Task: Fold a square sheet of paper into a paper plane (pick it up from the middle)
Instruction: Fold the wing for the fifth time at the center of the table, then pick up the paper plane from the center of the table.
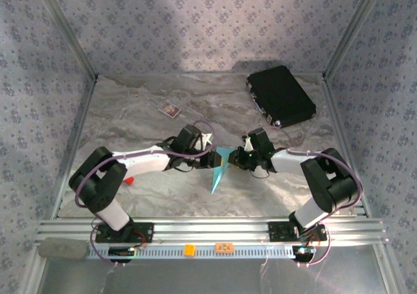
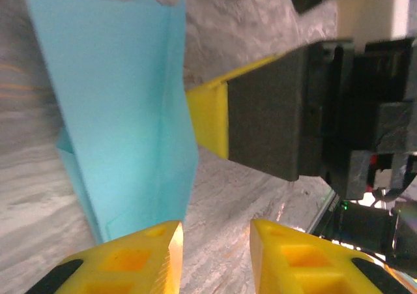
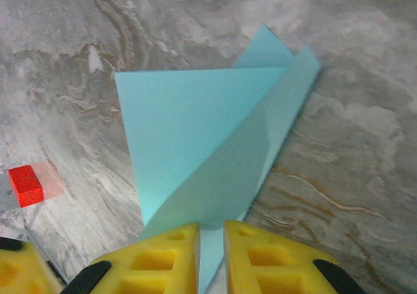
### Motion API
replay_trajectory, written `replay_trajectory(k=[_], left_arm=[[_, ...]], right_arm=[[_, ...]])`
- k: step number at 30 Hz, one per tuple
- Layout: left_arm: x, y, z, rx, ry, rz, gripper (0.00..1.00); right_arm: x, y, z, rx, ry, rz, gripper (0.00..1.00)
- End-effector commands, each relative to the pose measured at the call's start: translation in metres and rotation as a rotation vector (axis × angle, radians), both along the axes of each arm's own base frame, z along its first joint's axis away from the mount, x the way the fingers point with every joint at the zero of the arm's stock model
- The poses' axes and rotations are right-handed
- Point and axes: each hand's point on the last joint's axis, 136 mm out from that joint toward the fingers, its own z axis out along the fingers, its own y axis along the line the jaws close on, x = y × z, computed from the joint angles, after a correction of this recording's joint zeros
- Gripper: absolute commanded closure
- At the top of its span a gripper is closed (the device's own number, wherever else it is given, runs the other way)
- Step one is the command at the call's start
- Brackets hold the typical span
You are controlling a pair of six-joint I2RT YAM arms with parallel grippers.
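Marble-patterned tabletop [image 1: 130,111] carries a small card [image 1: 170,109] at back left. The left claw [image 2: 215,232] is spread with nothing in it, the folded blue paper [image 2: 124,111] just beside one finger. The paper sits mid-tabletop between both claws. The right claw [image 3: 210,232] is barely parted around its near edge. Back right, the black case [image 1: 281,96] lies shut, contents hidden.
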Motion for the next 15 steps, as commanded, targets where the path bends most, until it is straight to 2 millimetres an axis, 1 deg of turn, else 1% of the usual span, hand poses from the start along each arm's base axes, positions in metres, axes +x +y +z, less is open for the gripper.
replay_trajectory(k=[1, 3, 7, 10, 15], left_arm=[[0.002, 0.024, -0.015, 0.069, 0.025, 0.047, 0.67], [0.001, 0.027, -0.020, 0.083, 0.039, 0.047, 0.65], [-0.007, 0.022, -0.032, 0.082, 0.100, -0.003, 0.65], [-0.013, 0.019, -0.041, 0.091, 0.129, -0.027, 0.63], [-0.019, 0.014, -0.053, 0.108, 0.163, -0.056, 0.62]], right_arm=[[-0.007, -0.003, -0.004, -0.021, 0.020, -0.027, 0.79], [-0.011, -0.004, -0.006, -0.031, 0.026, -0.036, 0.79], [-0.019, -0.002, -0.008, -0.029, 0.042, -0.031, 0.78], [-0.021, -0.002, -0.007, -0.025, 0.040, -0.033, 0.78], [-0.025, 0.000, -0.003, -0.011, 0.043, -0.020, 0.78]])
